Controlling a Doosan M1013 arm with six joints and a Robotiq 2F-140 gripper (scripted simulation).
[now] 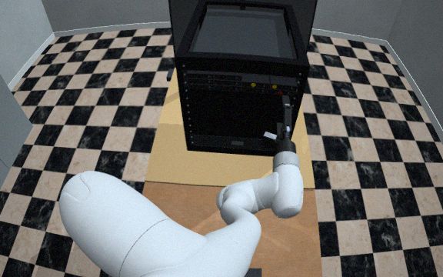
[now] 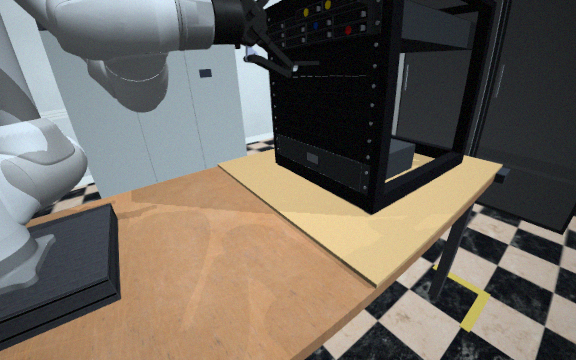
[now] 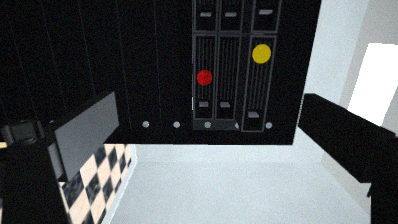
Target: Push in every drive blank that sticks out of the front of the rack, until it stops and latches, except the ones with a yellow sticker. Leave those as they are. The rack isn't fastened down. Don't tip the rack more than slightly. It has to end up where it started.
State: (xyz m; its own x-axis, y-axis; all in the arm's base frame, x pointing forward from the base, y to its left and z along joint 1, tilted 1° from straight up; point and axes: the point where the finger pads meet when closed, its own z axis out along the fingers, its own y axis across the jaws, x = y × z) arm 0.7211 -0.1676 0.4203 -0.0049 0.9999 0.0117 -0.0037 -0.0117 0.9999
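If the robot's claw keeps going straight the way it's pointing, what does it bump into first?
Probably the front of the rack. The open gripper faces the drive blanks, roughly the one with the red sticker, beside the yellow-stickered blank. Depth is hard to judge, so which blank gets touched first is unsure.

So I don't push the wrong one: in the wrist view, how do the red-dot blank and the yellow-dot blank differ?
The red-dot blank carries a red sticker; the yellow-dot blank a yellow one. The red one sits left, the yellow one right, with an unmarked blank between. The yellow one's frame reaches lower in the picture. Both are dark, ribbed and upright here.
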